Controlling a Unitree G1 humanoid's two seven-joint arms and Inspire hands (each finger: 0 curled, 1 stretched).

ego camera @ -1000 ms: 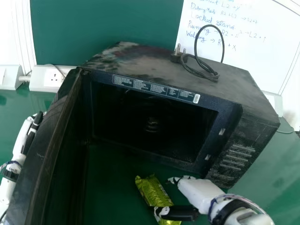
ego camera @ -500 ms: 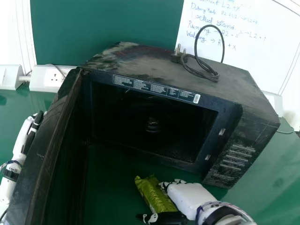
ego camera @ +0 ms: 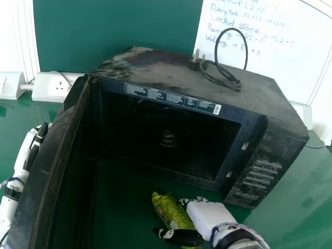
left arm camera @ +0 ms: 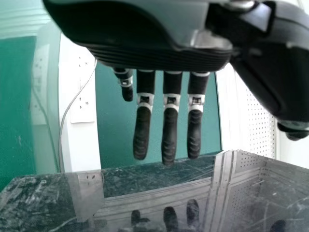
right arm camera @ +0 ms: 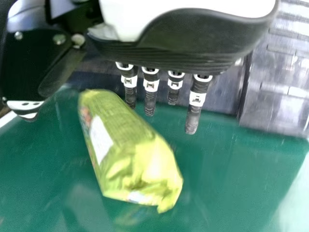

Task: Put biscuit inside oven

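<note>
Green biscuit packet (ego camera: 167, 208) lies on the desk (ego camera: 295, 202), near-edge side of the microwave oven (ego camera: 207, 78), just left of the right hand (ego camera: 207, 217), the nearer one: fingers straight, thumb spread, no grip. Long axis runs far-left to near-right, so closing should go across it. Cavity (ego camera: 140, 124) has the hub (ego camera: 167, 138) inside; left hand (ego camera: 35, 148), fingers extended, sits outside the open door (ego camera: 57, 150).

Whiteboard (ego camera: 290, 57), upper right: blue handwriting. Green wall panel (ego camera: 114, 31) adjoins it. White socket unit (ego camera: 46, 93) at left.
</note>
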